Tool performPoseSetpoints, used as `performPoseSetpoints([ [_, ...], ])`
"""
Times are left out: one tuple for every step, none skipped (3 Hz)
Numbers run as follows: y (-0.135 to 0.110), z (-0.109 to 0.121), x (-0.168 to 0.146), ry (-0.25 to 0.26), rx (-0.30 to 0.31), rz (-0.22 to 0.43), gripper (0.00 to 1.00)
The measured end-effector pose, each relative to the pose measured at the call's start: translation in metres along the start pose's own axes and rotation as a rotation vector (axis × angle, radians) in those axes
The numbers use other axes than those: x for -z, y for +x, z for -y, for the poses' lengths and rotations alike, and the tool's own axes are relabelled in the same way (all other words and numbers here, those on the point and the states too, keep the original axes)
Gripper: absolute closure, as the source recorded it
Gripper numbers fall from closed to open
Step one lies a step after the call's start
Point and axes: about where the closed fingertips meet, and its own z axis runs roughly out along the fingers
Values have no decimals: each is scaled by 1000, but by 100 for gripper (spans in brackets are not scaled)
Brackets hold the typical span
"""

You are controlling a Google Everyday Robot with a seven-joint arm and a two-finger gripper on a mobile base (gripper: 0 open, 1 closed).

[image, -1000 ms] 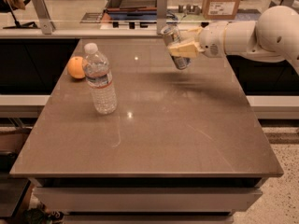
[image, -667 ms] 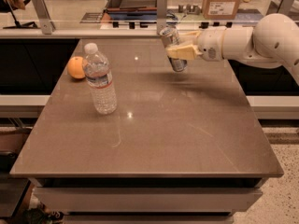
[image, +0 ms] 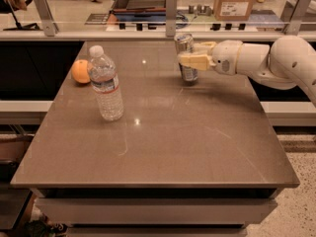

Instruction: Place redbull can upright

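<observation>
At the table point(image: 148, 152)'s one o'clock we see the gripper point(image: 186, 59), arm stretched in from three o'clock, clenched around the redbull can point(image: 184, 43), its long axis near vertical, base apparently at the tabletop.

The single camera looks down from above the near edge of the counter point(image: 187, 147) toward its far edge, taking in nearly the whole top; the gripper point(image: 186, 58) clasps the redbull can point(image: 188, 74) by the far edge.
</observation>
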Motion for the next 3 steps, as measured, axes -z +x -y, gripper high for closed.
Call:
performPoseSetpoints([
  [9,7,3,10,-39,53,100],
  [19,13,4,15,-53,79,100],
  [19,13,3,14,-54,79,82],
])
